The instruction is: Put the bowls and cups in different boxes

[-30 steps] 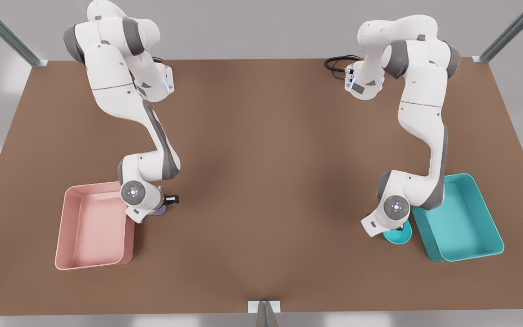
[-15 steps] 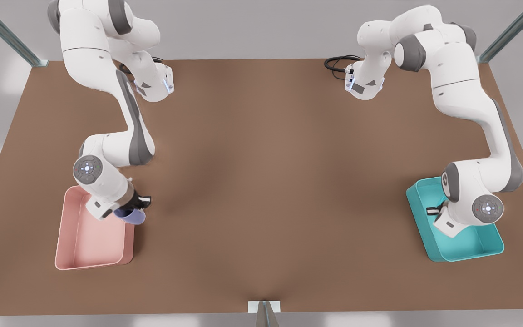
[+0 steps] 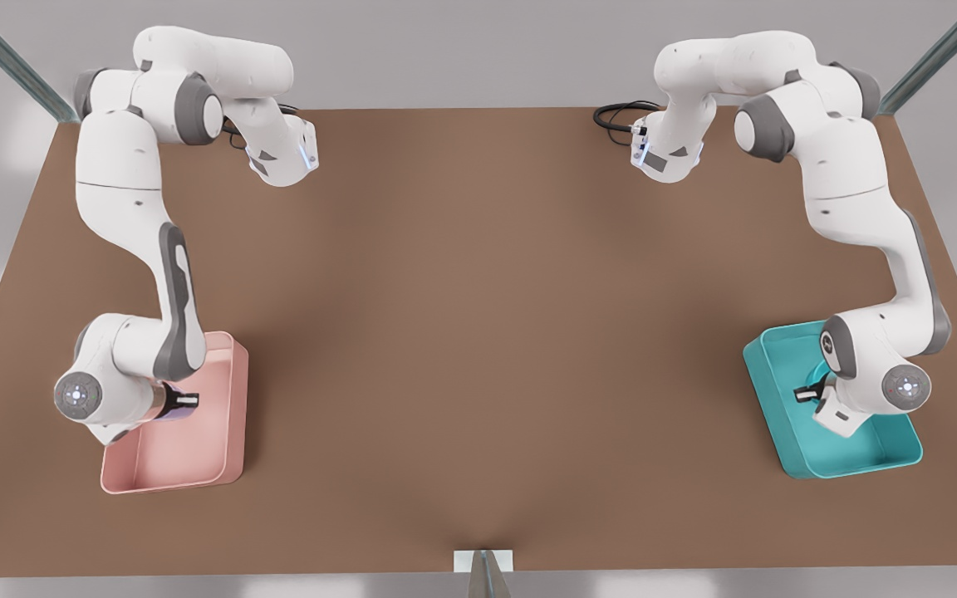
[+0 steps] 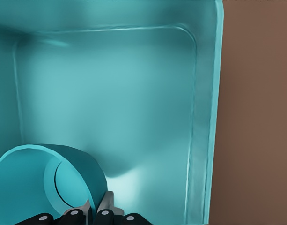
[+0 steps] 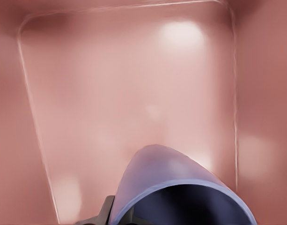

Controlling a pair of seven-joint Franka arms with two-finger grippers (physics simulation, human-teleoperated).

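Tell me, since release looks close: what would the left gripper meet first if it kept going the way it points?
Probably the teal box floor: the left gripper, shut on the bowl, points into it.

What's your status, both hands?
Left hand shut on bowl, over teal box. Right hand shut on cup, over pink box. Nothing in the way.

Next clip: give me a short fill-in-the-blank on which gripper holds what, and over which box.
1. The left gripper holds the ____ over the teal box.
2. The right gripper holds the ____.
3. The cup hangs over the ____ box.
4. In the front view, the teal box is on the ____ side.

Missing words: bowl; cup; pink; right
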